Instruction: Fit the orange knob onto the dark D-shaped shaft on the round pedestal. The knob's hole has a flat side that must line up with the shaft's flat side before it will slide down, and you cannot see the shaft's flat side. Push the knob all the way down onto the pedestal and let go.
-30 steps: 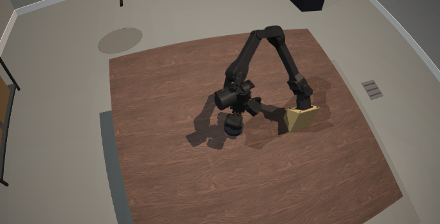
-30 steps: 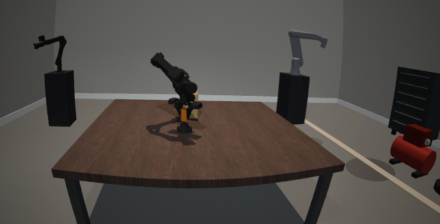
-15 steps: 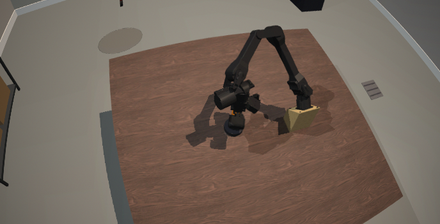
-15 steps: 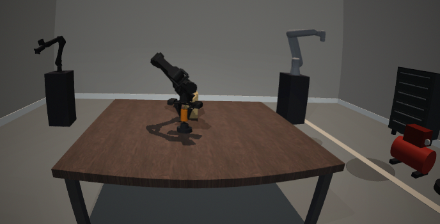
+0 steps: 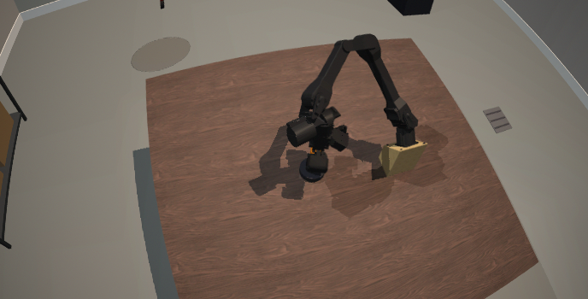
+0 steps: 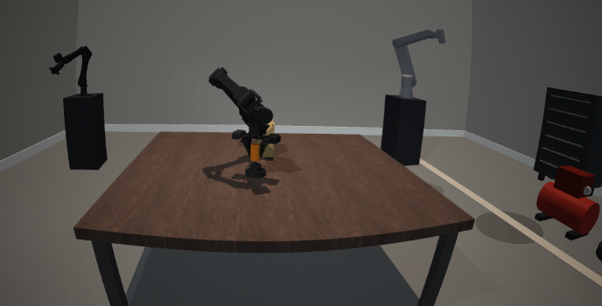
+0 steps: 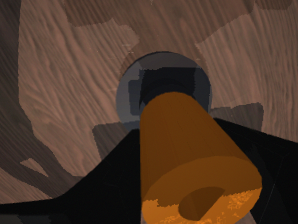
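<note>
The orange knob point(image 6: 255, 152) point(image 7: 185, 135) is upright between the fingers of my gripper point(image 5: 315, 154) point(image 6: 255, 155) point(image 7: 174, 131), which is shut on it. In the wrist view its near end shows a D-shaped hole with a straight edge toward the lower right. The round dark pedestal point(image 5: 308, 177) point(image 6: 255, 173) point(image 7: 125, 97) stands on the table below the knob. In the exterior view a short dark shaft point(image 6: 255, 164) shows between the knob's lower end and the pedestal. The knob is not down on the pedestal. Whether its lower end touches or surrounds the shaft's tip cannot be told.
The brown wooden table point(image 5: 256, 241) point(image 6: 306, 212) carries the arm's yellowish base block point(image 5: 403, 160) point(image 6: 269, 150), right of the pedestal in the top view and behind it in the exterior view. The arm arches from that block to the knob. Arm shadows fall around the pedestal.
</note>
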Robot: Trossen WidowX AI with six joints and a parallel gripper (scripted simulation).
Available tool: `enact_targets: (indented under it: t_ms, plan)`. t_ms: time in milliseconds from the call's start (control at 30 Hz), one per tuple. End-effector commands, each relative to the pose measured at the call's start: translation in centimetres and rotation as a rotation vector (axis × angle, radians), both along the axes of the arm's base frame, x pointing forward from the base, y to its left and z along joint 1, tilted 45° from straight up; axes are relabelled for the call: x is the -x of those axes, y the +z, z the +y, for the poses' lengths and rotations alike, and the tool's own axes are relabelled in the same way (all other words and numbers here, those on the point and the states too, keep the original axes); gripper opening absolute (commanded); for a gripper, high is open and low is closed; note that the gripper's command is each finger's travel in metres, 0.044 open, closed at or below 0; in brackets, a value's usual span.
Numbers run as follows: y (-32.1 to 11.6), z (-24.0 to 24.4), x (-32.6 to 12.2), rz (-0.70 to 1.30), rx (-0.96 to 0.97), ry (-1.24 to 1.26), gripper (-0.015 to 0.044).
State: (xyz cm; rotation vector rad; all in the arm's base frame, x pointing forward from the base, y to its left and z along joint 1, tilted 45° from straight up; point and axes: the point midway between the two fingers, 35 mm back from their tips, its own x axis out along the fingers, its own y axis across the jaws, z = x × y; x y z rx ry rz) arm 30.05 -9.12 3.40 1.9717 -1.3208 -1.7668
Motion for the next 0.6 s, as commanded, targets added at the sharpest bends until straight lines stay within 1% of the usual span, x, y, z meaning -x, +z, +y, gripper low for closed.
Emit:
enact_targets:
  t_ms: [0, 200, 567]
  plan:
    - [0.28, 0.21, -0.21, -0.002, -0.003, 0.008, 0.0000]
    - [0.28, 0.23, -0.42, 0.131, -0.022, 0.143, 0.0000]
    - [-0.09, 0.11, -0.28, 0.138, -0.023, 0.150, 0.0000]
